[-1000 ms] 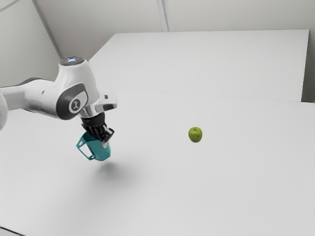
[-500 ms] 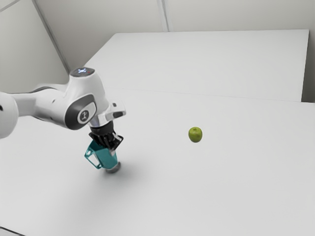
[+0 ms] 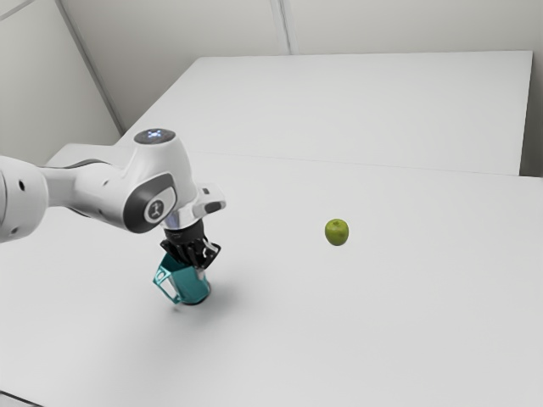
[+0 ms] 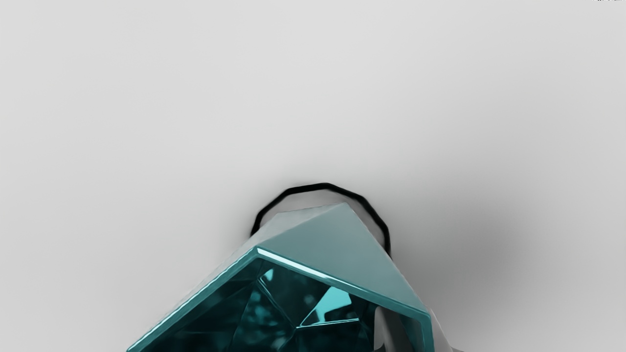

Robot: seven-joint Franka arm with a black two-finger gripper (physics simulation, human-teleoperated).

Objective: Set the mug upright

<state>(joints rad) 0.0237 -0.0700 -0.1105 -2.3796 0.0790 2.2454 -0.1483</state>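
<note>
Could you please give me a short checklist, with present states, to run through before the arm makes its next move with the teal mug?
1. Gripper shut on the mug, one finger inside the wall and one outside: ok.
2. Mug's mouth turned more up than down: ok.
3. Mug fully upright: not ok; it leans, mouth toward the exterior view's left.
4. Base flat on the table: cannot tell.
5. Handle clear of the table: cannot tell.
6. Green fruit well apart from the mug: ok.
</note>
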